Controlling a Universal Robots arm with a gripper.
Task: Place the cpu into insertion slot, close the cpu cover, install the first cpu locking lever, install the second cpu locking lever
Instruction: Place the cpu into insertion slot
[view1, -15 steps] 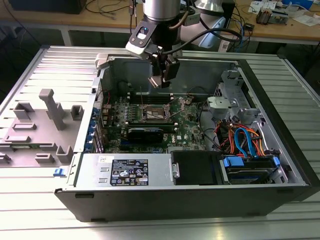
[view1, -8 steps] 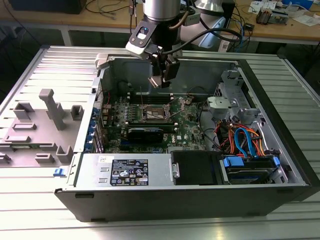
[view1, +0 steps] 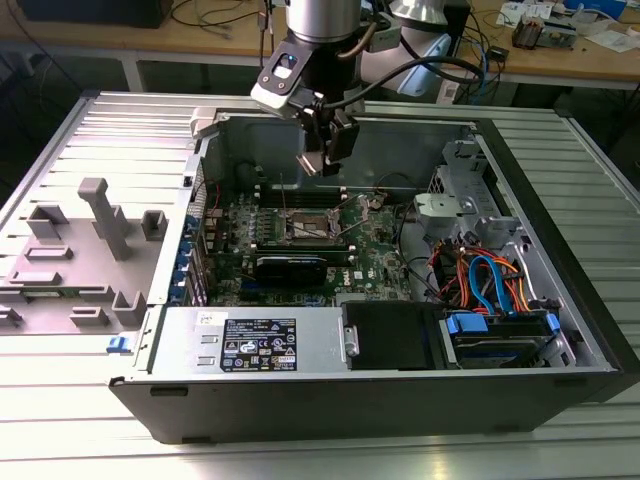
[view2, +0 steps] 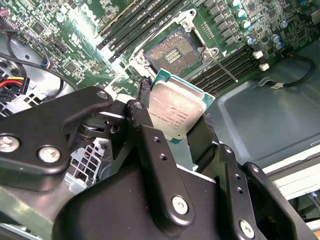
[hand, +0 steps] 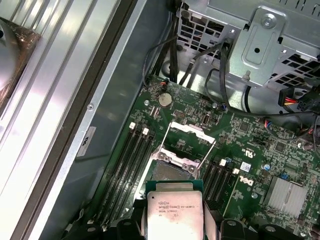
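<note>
Fingers (view2: 200, 137) clamp the small silver-grey square cpu (view2: 175, 112) above the empty silver-rimmed insertion slot (view2: 172, 50); thin silver cpu cover (hand: 192, 130) open; no step complete.

Findings, surfaces only. The cpu (view2: 175, 114) has a silver-grey metal lid with a matt satin finish and a green board edge. The gripper (view2: 176, 107) has smooth, matt black fingers (view2: 150, 137) with bright metal screws. The insertion slot (view2: 172, 52) has a dark pin field and a bare silver metal rim. The cpu cover (hand: 193, 131) is thin bright sheet metal. The motherboard (view1: 385, 250) is green and semi-gloss. The case (view1: 400, 150) is matt grey sheet metal. The table (view1: 400, 460), at the lower edge of the exterior view, is ribbed metal with a brushed sheen.
</note>
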